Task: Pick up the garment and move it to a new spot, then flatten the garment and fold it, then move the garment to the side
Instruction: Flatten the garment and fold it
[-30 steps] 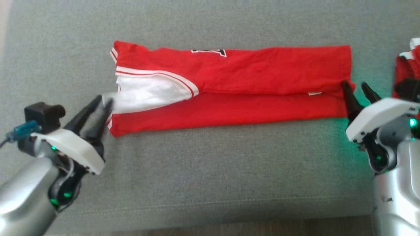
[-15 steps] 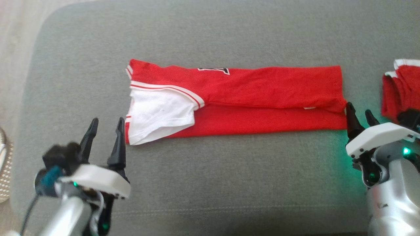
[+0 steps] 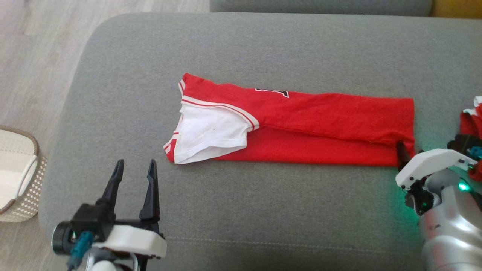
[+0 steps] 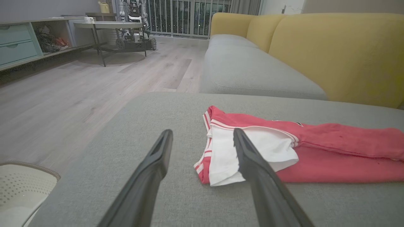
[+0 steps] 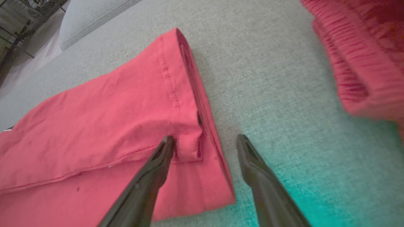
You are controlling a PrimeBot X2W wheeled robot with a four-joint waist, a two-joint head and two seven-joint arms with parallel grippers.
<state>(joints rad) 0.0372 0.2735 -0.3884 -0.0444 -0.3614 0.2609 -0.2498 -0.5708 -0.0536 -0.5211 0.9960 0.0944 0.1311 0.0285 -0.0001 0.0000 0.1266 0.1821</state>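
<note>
While the red jersey (image 3: 320, 124) lies folded lengthwise on the grey sofa cushion (image 3: 263, 226), the left pincer (image 3: 136, 163) gapes empty near its white-sleeved end; the right pincer (image 5: 205, 138), also open and empty, straddles its opposite hem corner. Folding seems midway; a crosswise fold next needs an end gripped.

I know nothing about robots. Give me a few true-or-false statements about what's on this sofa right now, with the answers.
1. The red garment lies folded into a long strip on the grey cushion. True.
2. The left gripper is clamped on the white sleeve. False: its jaws are open and it is apart from the cloth.
3. The right gripper is open at the garment's right end. True.
4. The basket sits on the cushion beside the garment. False: it stands on the floor, off the cushion's left end.
</note>
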